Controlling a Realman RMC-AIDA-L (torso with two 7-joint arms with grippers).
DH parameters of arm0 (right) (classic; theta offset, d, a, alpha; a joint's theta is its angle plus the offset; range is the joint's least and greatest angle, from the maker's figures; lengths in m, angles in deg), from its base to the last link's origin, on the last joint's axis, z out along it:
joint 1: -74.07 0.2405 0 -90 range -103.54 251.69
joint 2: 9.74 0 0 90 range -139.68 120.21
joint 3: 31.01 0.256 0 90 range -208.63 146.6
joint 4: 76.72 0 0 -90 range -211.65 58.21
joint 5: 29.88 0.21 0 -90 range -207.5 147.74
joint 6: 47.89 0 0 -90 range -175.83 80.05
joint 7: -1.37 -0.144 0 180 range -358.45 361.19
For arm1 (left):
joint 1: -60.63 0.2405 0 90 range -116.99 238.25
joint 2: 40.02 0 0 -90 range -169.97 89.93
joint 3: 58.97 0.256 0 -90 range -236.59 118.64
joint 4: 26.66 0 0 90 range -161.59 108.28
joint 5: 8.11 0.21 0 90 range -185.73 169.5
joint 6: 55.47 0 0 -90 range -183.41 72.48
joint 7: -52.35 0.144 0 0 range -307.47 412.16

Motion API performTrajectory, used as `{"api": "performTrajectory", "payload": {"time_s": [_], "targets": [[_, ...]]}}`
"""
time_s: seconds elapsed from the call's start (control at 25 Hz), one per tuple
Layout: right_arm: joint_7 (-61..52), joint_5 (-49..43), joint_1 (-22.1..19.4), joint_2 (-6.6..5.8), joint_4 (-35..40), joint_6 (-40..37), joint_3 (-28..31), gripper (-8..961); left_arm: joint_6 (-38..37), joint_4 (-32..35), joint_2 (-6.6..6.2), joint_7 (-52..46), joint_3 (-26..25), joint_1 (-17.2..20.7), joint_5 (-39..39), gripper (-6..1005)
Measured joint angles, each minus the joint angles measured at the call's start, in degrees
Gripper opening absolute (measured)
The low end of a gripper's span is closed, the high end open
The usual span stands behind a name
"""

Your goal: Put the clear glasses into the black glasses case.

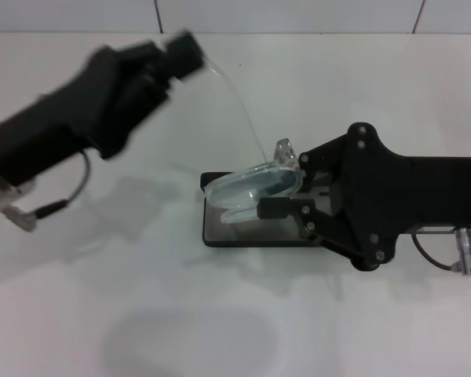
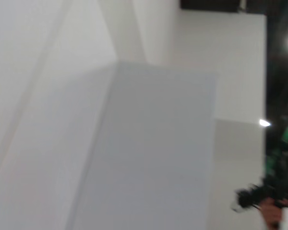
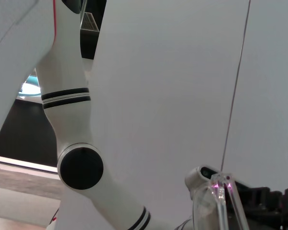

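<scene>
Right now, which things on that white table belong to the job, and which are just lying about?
For the job:
- clear plastic wraparound glasses
- slim black rectangular case, under the glasses
- right gripper, at the glasses
- left gripper, raised at one thin arm

Lying about:
- nothing; only the white table

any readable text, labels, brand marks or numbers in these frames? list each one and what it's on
None readable in any view.
black glasses case: open on the table, only its inside shows; no lettering visible.
clear glasses: no markings visible.
left gripper and right gripper: plain black housings, no labels visible.
white robot arm in the right wrist view: black bands only, no text.
</scene>
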Motion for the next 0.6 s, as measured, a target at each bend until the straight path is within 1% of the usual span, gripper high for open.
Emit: {"api": "performTrajectory", "payload": {"time_s": [0.16, 0.28, 0.44, 0.52, 0.6], "targets": [[2.65, 1.5, -1.2, 0.01, -0.09, -1.29, 0.01, 96, 0.75, -0.2, -0.08, 0.0, -5.53, 1.75, 0.37, 68], [6.11, 3.86, -2.25, 0.01, -0.64, -3.92, 0.01, 96, 2.74, -0.25, -0.08, -0.02, -7.41, 2.96, 0.49, 68], [8.98, 5.63, -2.44, 0.01, -1.36, -8.79, -0.01, 96, 5.6, -0.3, -0.03, -0.52, -7.65, 3.62, 0.42, 68], [9.08, 5.75, -1.99, -0.03, -1.39, -10.32, -0.43, 96, 6.44, -0.36, 0.05, -0.96, -6.84, 3.26, 0.67, 68], [9.07, 5.76, -1.37, -0.03, -1.48, -10.58, -1.45, 96, 6.75, -0.55, 0.14, -1.32, -4.73, 2.18, 0.82, 68]]}}
